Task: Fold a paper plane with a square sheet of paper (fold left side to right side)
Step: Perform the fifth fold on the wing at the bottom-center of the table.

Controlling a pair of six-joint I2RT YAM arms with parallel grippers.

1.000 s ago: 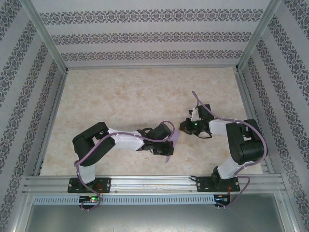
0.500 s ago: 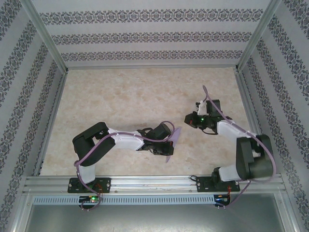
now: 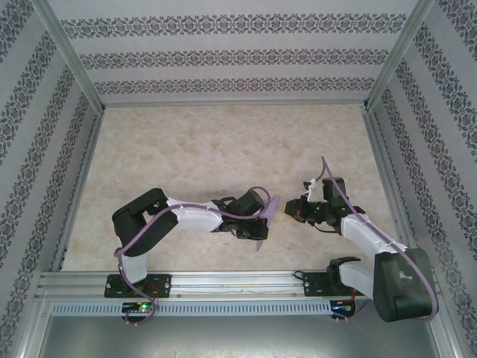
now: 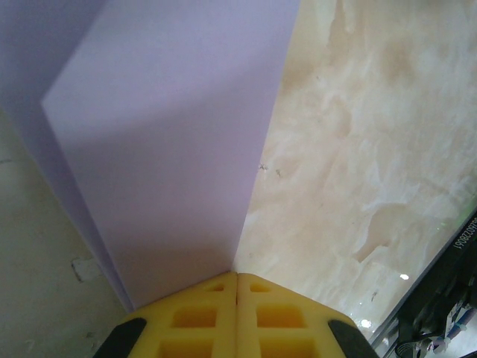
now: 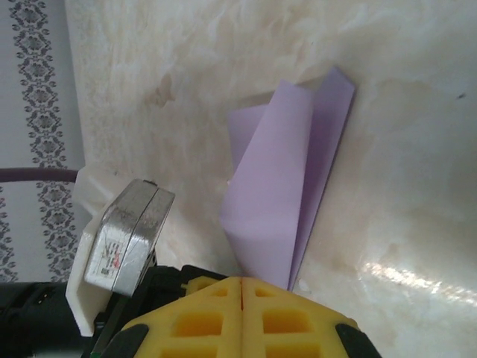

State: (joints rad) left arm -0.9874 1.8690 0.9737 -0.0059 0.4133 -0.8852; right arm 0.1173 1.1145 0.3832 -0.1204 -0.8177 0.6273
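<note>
Bench [image 3: 209, 149]: marbled beige. Lavender sheet of paper [image 4: 171, 134]: folded double, near the front middle, between the two arms. Left tool [image 4: 237, 298]: holding the sheet partway along its edge. Right tool [image 5: 242, 302]: pads pressed together, just beside the sheet's tip.

Broad free tabletop [image 3: 223, 142] beyond; folded paper [image 3: 271, 208] near the front edge.
</note>
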